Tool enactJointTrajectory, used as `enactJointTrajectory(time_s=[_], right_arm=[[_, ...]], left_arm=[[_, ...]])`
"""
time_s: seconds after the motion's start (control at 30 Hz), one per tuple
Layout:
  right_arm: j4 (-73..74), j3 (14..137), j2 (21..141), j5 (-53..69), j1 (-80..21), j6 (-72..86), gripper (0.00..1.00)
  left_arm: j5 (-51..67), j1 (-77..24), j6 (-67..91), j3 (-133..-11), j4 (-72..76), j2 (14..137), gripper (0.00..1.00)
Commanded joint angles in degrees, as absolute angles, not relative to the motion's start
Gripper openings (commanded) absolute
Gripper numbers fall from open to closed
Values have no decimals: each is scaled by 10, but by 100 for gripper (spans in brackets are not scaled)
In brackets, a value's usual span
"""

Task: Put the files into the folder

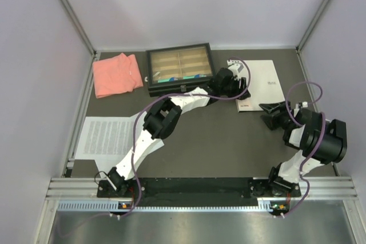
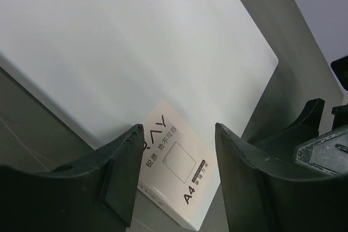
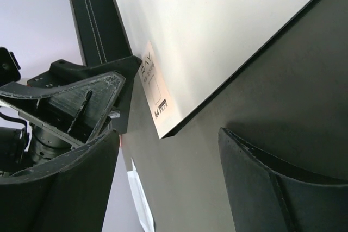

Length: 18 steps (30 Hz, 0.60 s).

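Note:
The folder (image 1: pixel 262 81) lies closed at the back right, white side up, with its printed label (image 1: pixel 246 106) at the near left corner. My left gripper (image 1: pixel 240 90) is open over the folder's left edge; in the left wrist view (image 2: pixel 179 129) the label (image 2: pixel 174 161) shows between the fingers (image 2: pixel 119 172). My right gripper (image 1: pixel 266 114) is open and empty just off the folder's near edge; in the right wrist view (image 3: pixel 168 134) the folder's corner (image 3: pixel 163 118) lies ahead of it. The files (image 1: pixel 106 135), white printed sheets, lie flat at the near left.
A black-framed tray (image 1: pixel 180 70) with tan compartments stands at the back centre, next to the left arm. A folded salmon-pink cloth (image 1: pixel 117 74) lies at the back left. The two grippers are close together at the folder's near left corner.

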<state>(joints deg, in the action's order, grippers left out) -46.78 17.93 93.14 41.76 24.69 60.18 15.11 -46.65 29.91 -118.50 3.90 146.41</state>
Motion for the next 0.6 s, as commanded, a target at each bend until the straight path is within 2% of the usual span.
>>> enactJointTrajectory(time_s=[0.0,0.57], right_arm=[[-567,173,955,422,253,627,72],[-789,179,1104,412,238,750,65]], left_arm=[[141,-463,303,-1150,42,1434,60],[162,-463,320,-1124,66,1427,59]])
